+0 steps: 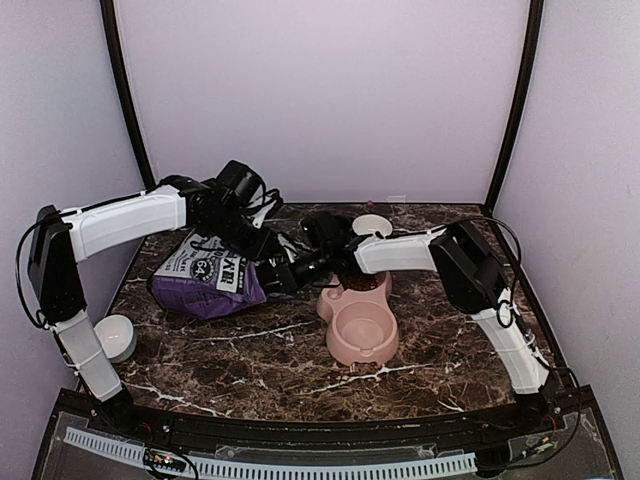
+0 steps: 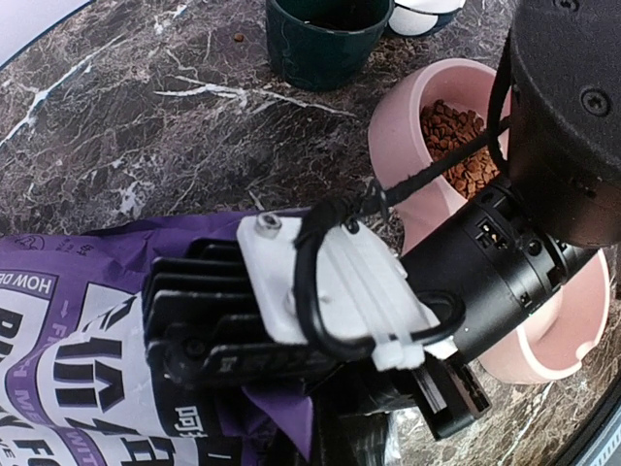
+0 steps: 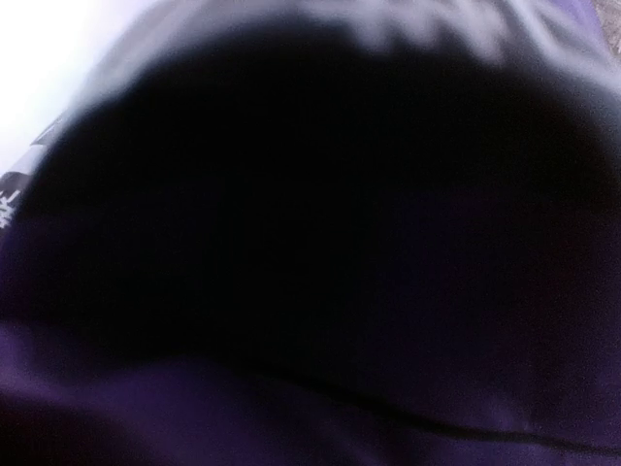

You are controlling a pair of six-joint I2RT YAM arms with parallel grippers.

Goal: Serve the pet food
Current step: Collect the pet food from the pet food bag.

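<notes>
**Bag against right wrist lens; kibble in upper bowl compartment**

The right wrist view was filled by the purple bag (image 3: 310, 417), blurred and dark through the middle. No fingers could be made out there.

Overhead view, left to right:
- A small white bowl (image 1: 117, 338) sat at the left edge of the marble table (image 1: 250, 350), just beside the left arm's lower link.
- The bag lay on its side left of centre, printed face up.
- The left gripper (image 1: 262, 243) stood over the bag's upper right corner. I could not tell whether it was clenched or released.
- The right gripper (image 1: 283, 275) met the bag's right end. Its tips were hidden in the purple film, so its grip could not be read.
- The pink double bowl (image 1: 340, 352) stood right of the bag. The pet food (image 2: 461, 146) lay as a brown heap in the compartment toward the top of the frame.
- A white dish (image 1: 372, 224) sat above the bowl, near the back edge.

In the left wrist view, a dark green cup (image 2: 325, 39) stood at upper centre, left of the pink rim.
</notes>
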